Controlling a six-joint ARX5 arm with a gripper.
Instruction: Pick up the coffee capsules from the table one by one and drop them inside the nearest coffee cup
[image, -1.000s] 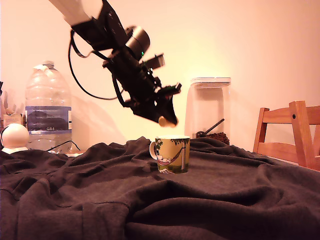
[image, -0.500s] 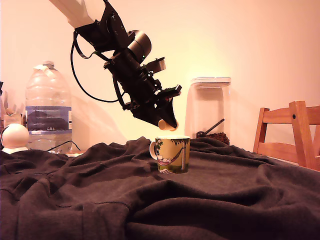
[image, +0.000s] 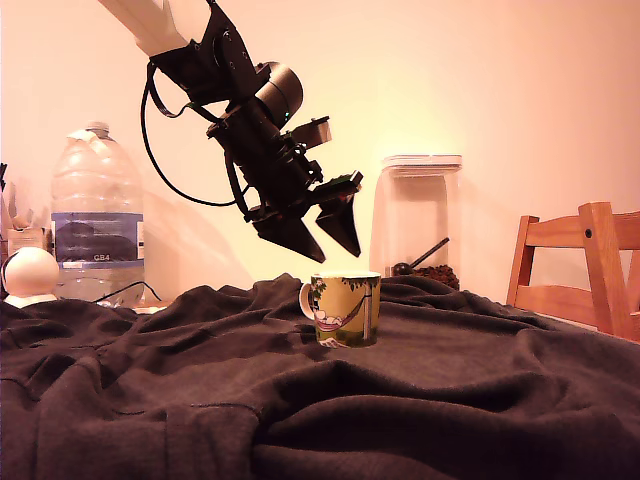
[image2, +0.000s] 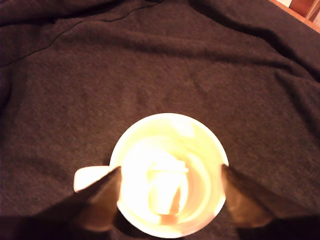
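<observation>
A capsule lies tilted inside the cup, on its pale floor; the wrist view looks straight down into it. The cup stands upright on the table, its white handle toward the exterior view's left. The gripper hangs just above the rim, apart from it, its 2 dark fingers spread wide and grasping nothing. Behind, from the exterior view's left: a white ball, a water bottle, a clear jar and a wooden chair.
</observation>
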